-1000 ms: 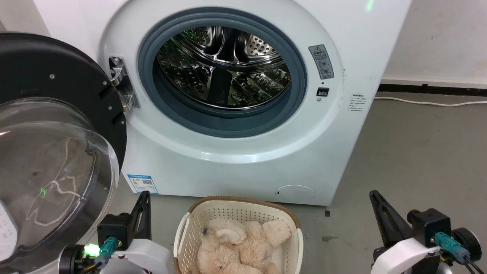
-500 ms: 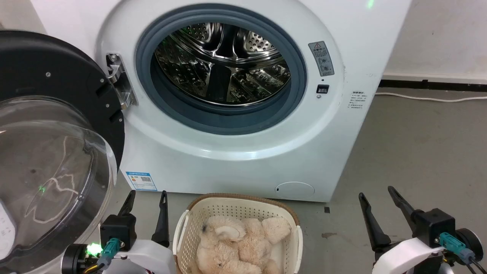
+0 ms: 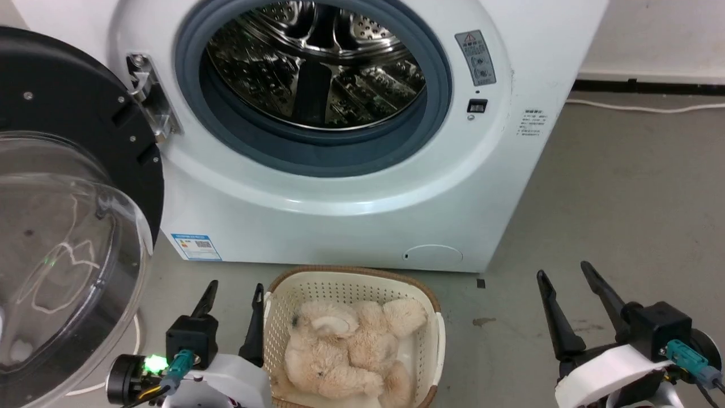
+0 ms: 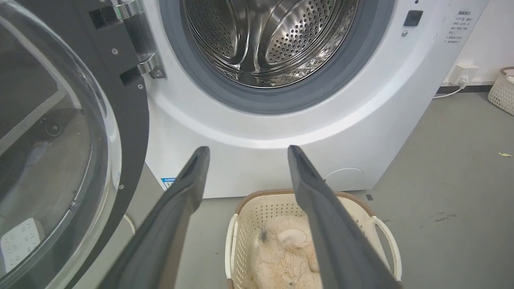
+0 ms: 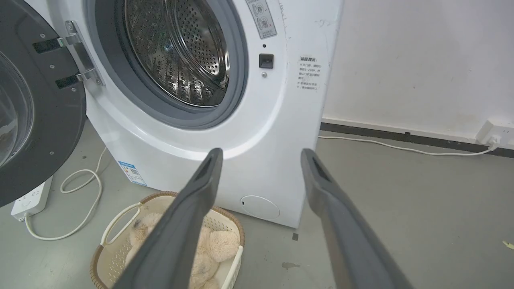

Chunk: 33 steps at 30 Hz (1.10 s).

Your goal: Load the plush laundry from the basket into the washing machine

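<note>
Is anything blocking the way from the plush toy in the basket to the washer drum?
Nothing visible: the door is swung open leftward, the port is unobstructed, and the plush laundry lies uncovered in the basket.

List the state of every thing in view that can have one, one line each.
Washing machine door: swung fully open, on the left.
Drum: empty.
Basket: upright, loaded.
Plush laundry: lying in the basket, not gripped.
Left end effector: open, empty, beside the basket.
Right end effector: open, empty, apart from the basket.
</note>
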Motion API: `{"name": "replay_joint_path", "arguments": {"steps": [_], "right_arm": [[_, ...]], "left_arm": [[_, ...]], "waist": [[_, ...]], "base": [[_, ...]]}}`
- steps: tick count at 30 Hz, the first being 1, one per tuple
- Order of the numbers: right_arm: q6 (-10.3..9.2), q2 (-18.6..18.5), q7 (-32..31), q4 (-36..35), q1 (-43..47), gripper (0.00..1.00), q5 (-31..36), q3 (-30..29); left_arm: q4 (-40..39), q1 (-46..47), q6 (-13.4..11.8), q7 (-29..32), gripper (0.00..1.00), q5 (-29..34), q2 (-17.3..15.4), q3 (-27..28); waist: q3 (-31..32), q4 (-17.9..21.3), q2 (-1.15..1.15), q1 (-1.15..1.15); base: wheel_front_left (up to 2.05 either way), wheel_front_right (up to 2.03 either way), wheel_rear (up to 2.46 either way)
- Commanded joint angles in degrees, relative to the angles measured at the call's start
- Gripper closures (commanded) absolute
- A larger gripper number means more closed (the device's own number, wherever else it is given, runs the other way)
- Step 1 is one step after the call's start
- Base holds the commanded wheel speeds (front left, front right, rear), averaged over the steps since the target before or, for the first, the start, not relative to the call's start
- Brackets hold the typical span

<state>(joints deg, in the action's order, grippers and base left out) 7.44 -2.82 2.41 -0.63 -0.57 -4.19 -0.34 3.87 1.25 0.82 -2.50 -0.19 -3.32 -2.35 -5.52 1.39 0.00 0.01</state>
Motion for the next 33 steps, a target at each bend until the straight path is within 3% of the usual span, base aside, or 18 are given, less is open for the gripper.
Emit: {"name": "replay_joint_path", "arguments": {"steps": [1, 17, 33], "right_arm": [[0.02, 0.0, 0.6, -0.4, -0.9, 0.0, -0.7, -0.1], [0.02, 0.0, 2.5, -1.2, -2.6, 0.0, -3.6, 0.6], [0.03, 0.0, 4.6, -3.8, -4.9, 0.0, -7.1, 1.0]], "left_arm": [[0.7, 1.1, 0.3, -0.5, 0.0, -0.4, -0.4, -0.4], [12.4, 6.6, 1.4, -2.4, 0.0, -1.7, -2.0, -5.2], [27.5, 14.1, 2.5, -2.0, 0.0, -7.3, -4.3, -12.2]], "waist": [[-0.7, 0.3, 0.0, 0.0], [-5.8, 2.5, 0.0, 0.0], [-12.4, 5.4, 0.0, 0.0]], "base": [[0.0, 0.0, 0.0], [0.0, 0.0, 0.0], [0.0, 0.0, 0.0]]}}
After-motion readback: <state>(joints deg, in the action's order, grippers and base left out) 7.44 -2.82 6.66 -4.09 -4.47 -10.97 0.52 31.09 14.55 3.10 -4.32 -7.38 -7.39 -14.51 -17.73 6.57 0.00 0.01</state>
